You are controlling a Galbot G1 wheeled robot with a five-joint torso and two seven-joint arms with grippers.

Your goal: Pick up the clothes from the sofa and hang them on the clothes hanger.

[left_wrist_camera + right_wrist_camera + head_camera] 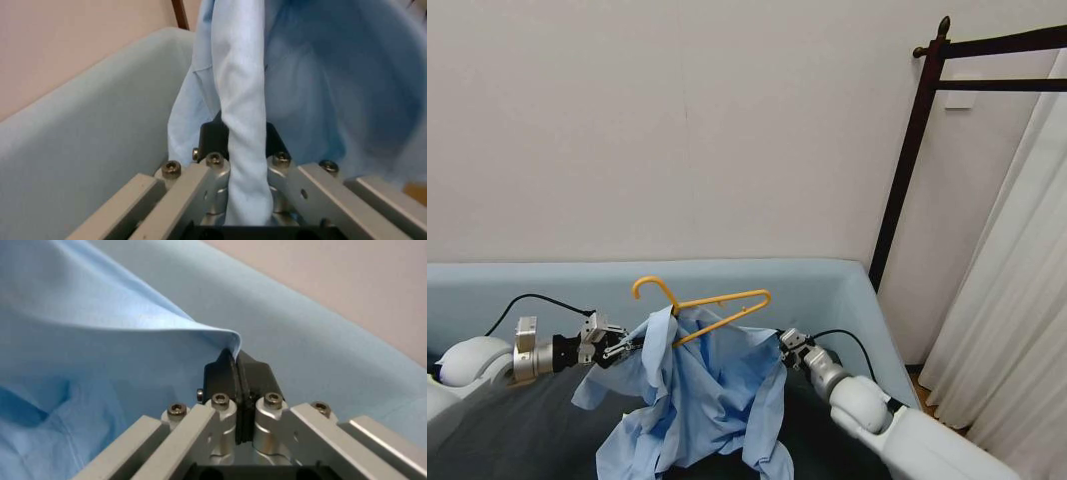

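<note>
The blue shirt (pixel 712 395) hangs in the air over the sofa (pixel 527 285), with its bottom drooping down to the dark seat. An orange hanger (pixel 722 305) has only its left end inside the shirt at the top, and its hook pokes up at about 11 o'clock.

The left pincer (pixel 617 347) is at 9 o'clock from the shirt. It is clenched on a folded strip of the cloth; the left wrist view shows the strip running right between its black tips. The right pincer (pixel 785 345) is at 3 o'clock from the shirt. It is squeezed tight on a thin edge of the cloth.

I think the two pincers hold the shirt from both sides so it spreads out and does not slide off the hanger. Holding it high also lifts most of it off the sofa.

The dark wooden rack (pixel 909 165) stands at about 2 o'clock from the shirt, well apart from it, beside a white curtain (pixel 1017 300). The shirt is not on the rack yet, so I think the hanging part is not done.
</note>
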